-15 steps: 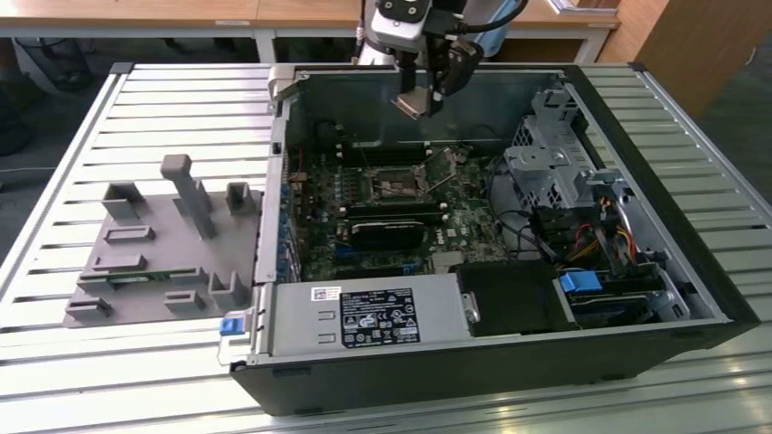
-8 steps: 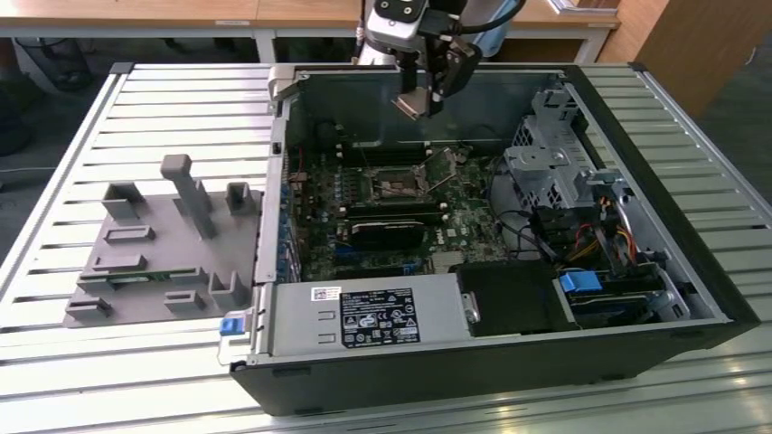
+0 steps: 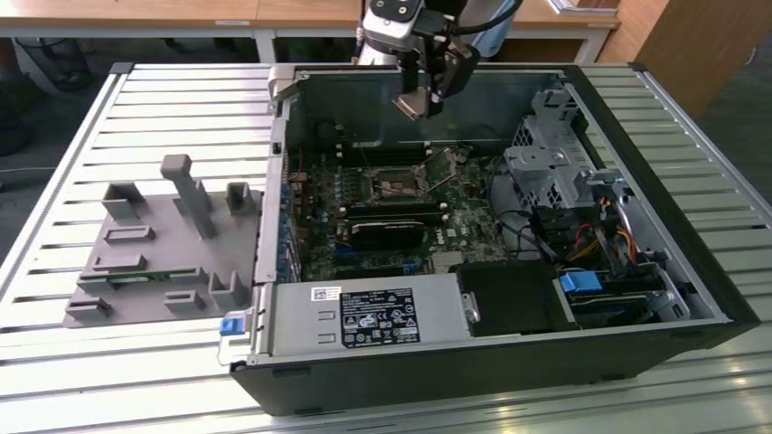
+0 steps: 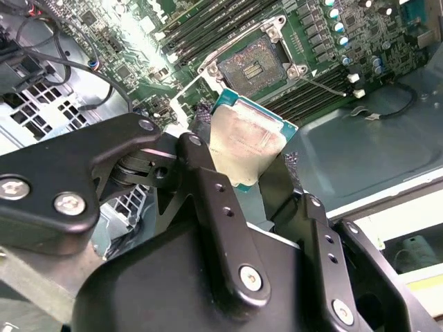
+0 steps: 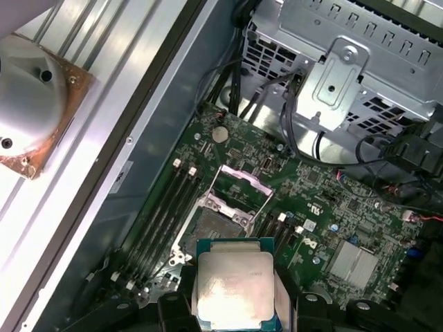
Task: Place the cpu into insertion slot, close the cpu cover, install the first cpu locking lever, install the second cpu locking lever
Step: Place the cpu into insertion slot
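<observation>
My gripper (image 3: 425, 98) hangs over the back of the open computer case, shut on the cpu (image 3: 410, 107) by its two side edges. In both wrist views the cpu (image 5: 234, 290) (image 4: 249, 142) shows its silvery-grey face between black fingers (image 4: 208, 176). The insertion slot (image 3: 396, 183) (image 5: 211, 227) (image 4: 257, 61) lies uncovered on the green motherboard, below and apart from the chip. The cpu cover (image 5: 241, 182) stands swung up at the socket's right side. A thin locking lever (image 4: 324, 84) sticks out beside the socket.
Black memory slots (image 3: 389, 217) flank the socket. A metal drive cage (image 3: 549, 172) with cables fills the case at the exterior view's right, and a power supply (image 3: 362, 316) sits at the front. A grey fixture tray (image 3: 157, 244) lies outside the case at the left.
</observation>
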Robot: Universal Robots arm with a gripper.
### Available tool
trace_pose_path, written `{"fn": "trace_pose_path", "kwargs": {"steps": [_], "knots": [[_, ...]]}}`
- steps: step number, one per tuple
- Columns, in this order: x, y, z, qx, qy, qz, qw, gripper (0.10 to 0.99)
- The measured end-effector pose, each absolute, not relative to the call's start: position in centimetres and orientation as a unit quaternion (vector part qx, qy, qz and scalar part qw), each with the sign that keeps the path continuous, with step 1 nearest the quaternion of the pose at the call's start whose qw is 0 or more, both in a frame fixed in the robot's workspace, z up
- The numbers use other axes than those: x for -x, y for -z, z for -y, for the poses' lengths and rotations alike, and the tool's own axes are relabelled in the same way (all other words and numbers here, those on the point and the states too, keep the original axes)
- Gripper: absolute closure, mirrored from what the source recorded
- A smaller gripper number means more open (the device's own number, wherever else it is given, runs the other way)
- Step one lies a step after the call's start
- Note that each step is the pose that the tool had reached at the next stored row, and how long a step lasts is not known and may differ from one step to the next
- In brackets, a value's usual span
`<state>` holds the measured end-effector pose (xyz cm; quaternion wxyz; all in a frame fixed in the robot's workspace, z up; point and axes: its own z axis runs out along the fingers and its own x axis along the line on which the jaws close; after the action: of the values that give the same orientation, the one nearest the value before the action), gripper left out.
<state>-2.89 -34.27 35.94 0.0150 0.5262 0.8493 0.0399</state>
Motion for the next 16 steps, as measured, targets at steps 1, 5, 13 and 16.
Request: {"fn": "trace_pose_path", "kwargs": {"steps": [1,5,13,16], "knots": [[2.89,-35.93,34.27,-0.529,-0.04,-0.848,0.015,0.557],[2.89,-35.9,34.25,-0.541,-0.04,-0.84,0.016,0.557],[2.89,-35.85,34.2,-0.567,-0.039,-0.823,0.017,0.557],[2.89,-35.83,34.18,-0.577,-0.039,-0.816,0.017,0.557]]}}
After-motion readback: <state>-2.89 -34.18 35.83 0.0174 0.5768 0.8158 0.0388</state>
